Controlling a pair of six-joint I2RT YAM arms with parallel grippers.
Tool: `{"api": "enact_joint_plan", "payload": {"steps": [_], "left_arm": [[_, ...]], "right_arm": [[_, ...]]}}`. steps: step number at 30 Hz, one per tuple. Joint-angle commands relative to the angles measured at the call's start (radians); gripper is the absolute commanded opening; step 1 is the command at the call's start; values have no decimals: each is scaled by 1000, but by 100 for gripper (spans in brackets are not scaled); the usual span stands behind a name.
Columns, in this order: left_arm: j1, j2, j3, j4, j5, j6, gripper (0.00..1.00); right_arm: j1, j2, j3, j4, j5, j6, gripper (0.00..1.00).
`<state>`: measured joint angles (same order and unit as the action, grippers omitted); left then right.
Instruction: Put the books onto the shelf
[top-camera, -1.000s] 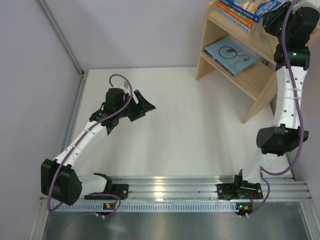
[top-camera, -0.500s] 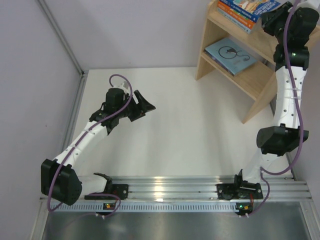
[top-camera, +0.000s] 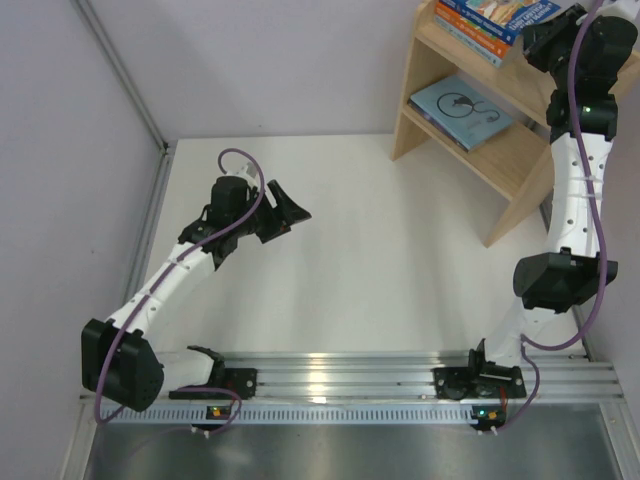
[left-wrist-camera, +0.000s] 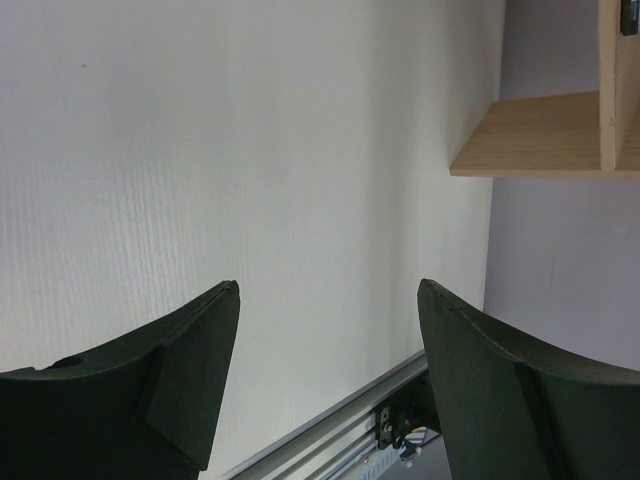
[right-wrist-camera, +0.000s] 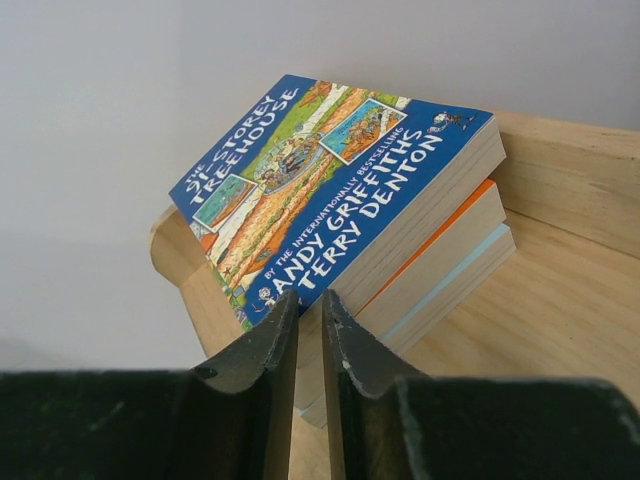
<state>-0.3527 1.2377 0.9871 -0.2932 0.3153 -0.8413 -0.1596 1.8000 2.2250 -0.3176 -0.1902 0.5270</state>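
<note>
Wooden tiers of the shelf (top-camera: 512, 157) carry every book in view. A stack (top-camera: 495, 20) sits on the top tier, a blue illustrated paperback (right-wrist-camera: 330, 190) uppermost with an orange book (right-wrist-camera: 455, 228) among those under it. The light-blue book (top-camera: 458, 108) with the black drawing lies flat on the lower tier. The task looks to be at its last step, placing or squaring up that top stack. The right gripper (right-wrist-camera: 310, 300) is raised to the top tier with its fingertips right at the stack's near corner. Its jaws are drawn almost together with only a slit between them, and nothing shows in that slit. Whether the tips touch the cover cannot be told. The next move probably calls for a straight, level retreat, so the tips do not catch the top cover and drag it off the pile, which lies roughly parallel to the shelf's edge. The shelf's slanted side panel stands close beside the right arm and leaves it little room to swing. The left gripper (top-camera: 290, 218) hangs over the white table (top-camera: 400, 260), well apart from the shelf, its jaws spread wide and holding nothing. The aluminium rail (top-camera: 340, 375) at the near edge is out of the way.
</note>
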Motion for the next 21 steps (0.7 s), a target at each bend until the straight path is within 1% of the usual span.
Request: {"api": "enact_joint_plan", "payload": {"steps": [1,21], "left_arm": [[-2,-37,-2,20,-8,-2,77],[-3,-53,-2,12,-15,-2,77]], "right_arm": [[8,-36,-7,8,-29,11,15],[20,-60,-33,6,-23,19,14]]}}
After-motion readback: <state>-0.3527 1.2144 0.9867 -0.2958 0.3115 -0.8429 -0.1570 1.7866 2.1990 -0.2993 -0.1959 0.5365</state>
